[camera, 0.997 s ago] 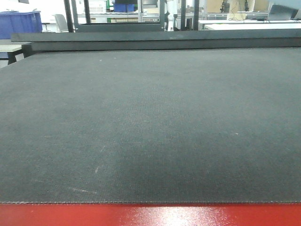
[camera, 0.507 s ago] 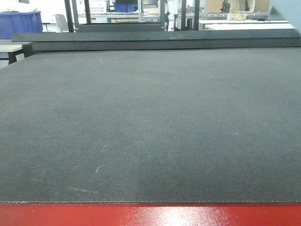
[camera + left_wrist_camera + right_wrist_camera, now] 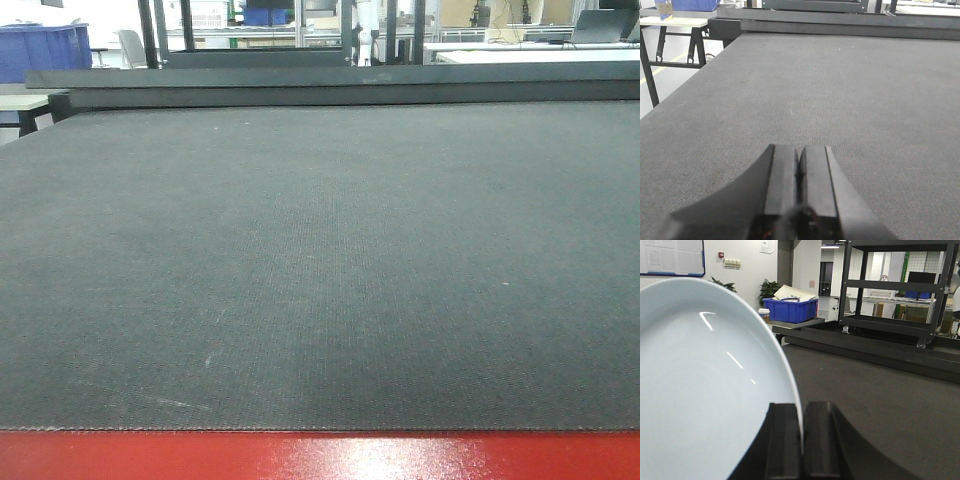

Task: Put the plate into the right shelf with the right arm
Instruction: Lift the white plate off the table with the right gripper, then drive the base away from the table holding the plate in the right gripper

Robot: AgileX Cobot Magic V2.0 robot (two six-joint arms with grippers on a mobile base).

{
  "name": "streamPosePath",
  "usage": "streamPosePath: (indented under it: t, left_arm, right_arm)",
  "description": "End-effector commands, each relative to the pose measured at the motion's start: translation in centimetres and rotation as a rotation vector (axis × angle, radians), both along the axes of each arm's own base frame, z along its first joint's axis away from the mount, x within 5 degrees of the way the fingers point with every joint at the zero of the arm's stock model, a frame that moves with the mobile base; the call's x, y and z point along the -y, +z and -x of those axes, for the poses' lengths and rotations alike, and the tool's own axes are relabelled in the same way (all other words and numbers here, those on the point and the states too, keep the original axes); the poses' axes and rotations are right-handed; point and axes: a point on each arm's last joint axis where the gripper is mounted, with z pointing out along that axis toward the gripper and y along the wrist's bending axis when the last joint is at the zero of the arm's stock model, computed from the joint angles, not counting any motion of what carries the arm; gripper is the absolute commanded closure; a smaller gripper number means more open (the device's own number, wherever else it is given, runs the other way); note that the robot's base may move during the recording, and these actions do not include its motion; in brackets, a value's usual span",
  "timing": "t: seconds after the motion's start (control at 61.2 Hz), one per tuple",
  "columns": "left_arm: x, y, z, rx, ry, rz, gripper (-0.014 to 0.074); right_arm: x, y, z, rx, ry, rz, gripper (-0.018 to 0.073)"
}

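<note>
**Plate on edge in the right pincer, rack ahead to the right**

The right pincer (image 3: 801,415) is closed narrow on the rim of the white plate (image 3: 705,390). The plate stands on edge and spreads up and to the left of the fingers, its glossy hollow toward the wrist camera. It is carried in the air, above the worktop (image 3: 880,405); neither plate nor pincer appears in the front view.

A dark rack (image 3: 890,285) with horizontal beams stands past the worktop's far edge, ahead and to the right, with a blue bin (image 3: 790,310) to its left. I cannot tell whether this rack is the shelf meant.

The right pincer points level across the mat. By my judgement the plate must swing rightward and tip flat to pass between beams.

The left pincer (image 3: 800,157) lies low over the worktop, fingers pressed together, holding nothing.
</note>
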Motion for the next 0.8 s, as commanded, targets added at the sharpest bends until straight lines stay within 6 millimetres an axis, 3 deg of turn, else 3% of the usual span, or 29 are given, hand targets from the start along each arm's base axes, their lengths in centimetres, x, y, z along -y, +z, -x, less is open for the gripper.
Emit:
streamPosePath:
  t: [0.0,0.785]
  left_arm:
    - [-0.03,0.54,0.01,0.084,0.004,0.014,0.0643]
    - [-0.03,0.54,0.01,0.084,0.004,0.014,0.0643]
  right_arm:
    - [0.38,1.52,0.07,0.085,-0.034,-0.065,0.0505]
    - [0.38,1.52,0.07,0.085,-0.034,-0.065,0.0505]
